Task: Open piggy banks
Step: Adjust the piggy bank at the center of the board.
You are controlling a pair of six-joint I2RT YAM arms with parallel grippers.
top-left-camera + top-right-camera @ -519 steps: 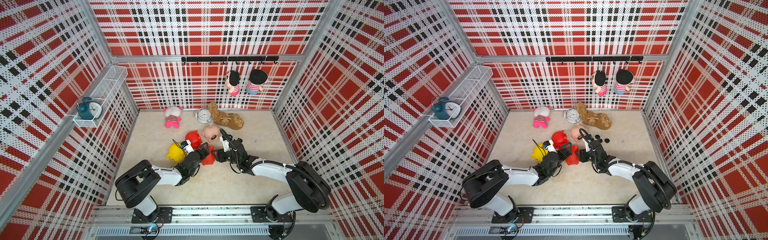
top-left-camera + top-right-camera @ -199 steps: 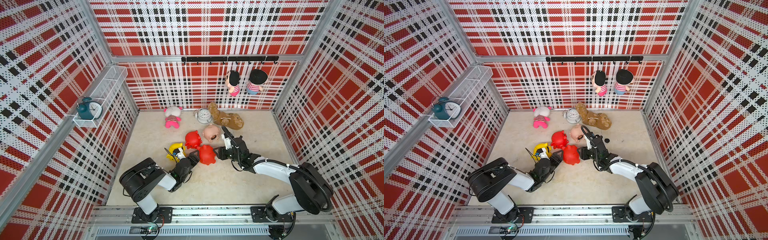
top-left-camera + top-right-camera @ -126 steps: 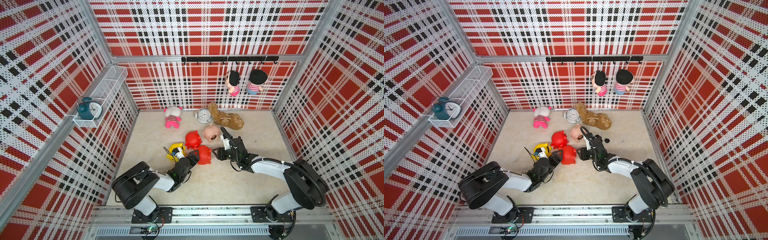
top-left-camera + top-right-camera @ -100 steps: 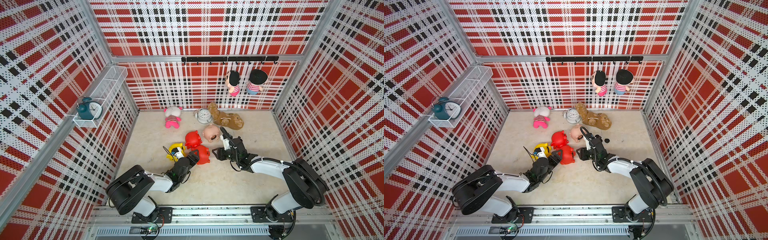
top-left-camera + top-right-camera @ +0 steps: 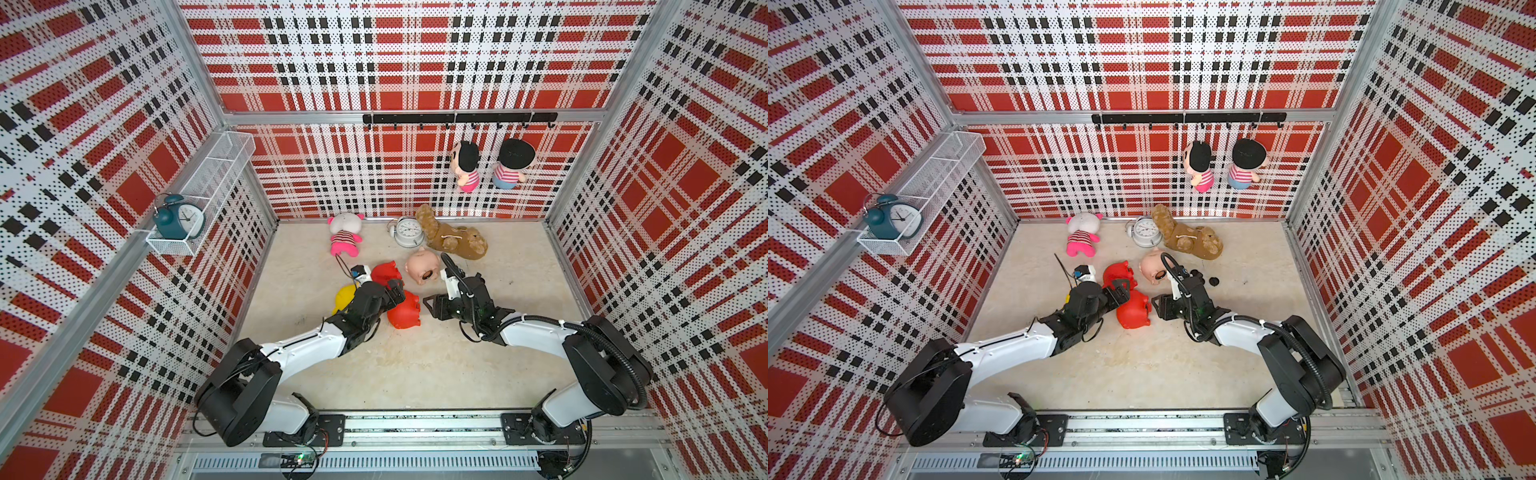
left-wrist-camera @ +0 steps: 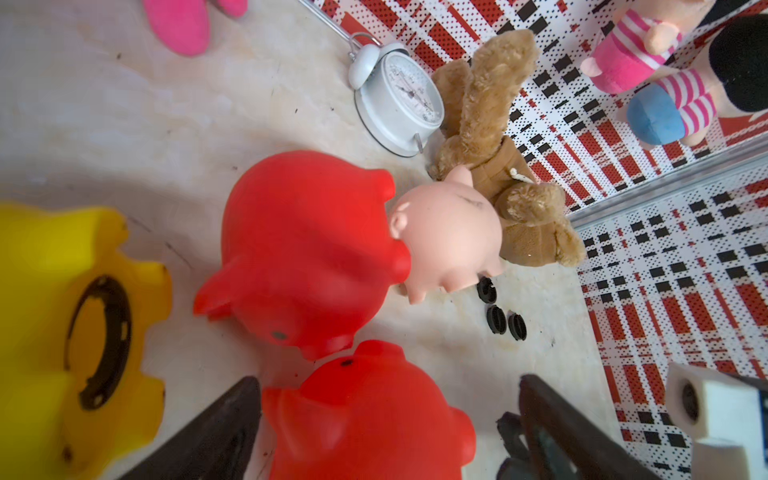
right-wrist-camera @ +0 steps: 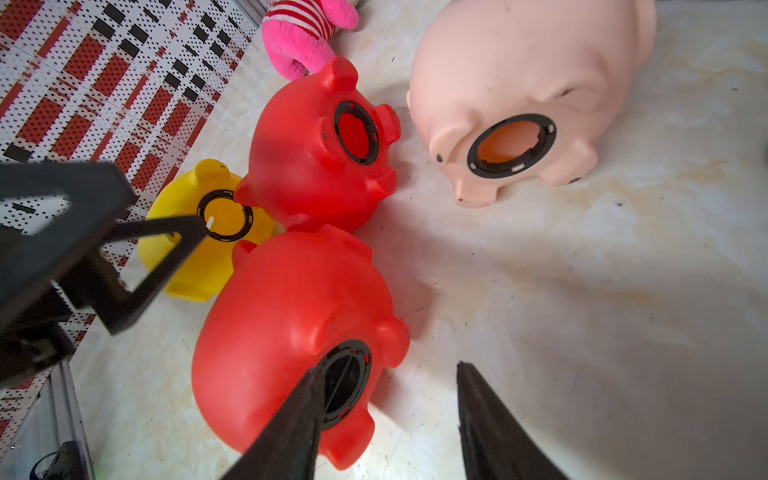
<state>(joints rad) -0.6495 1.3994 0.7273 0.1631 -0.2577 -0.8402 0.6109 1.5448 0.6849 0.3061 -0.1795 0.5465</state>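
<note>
Four pigs lie close together on the floor: one yellow, two red, one pink. The yellow pig, the far red pig and the pink pig each show an open round belly hole with a black ring. The near red pig lies on its side just beside the far red one, and its black plug is in place. Three loose plugs lie together on the floor next to the pink pig.

The left gripper has its jaws spread wide, one on each side of the near red pig; whether either touches it I cannot tell. The right gripper faces that pig's belly, its jaws partly apart and holding nothing. One of its fingers crosses in front of the plug, the other stands over bare floor.

Along the back wall lie one white clock, one brown dog and one striped pink plush. Two dolls hang from the rail. One teal clock stands on the wall shelf.
</note>
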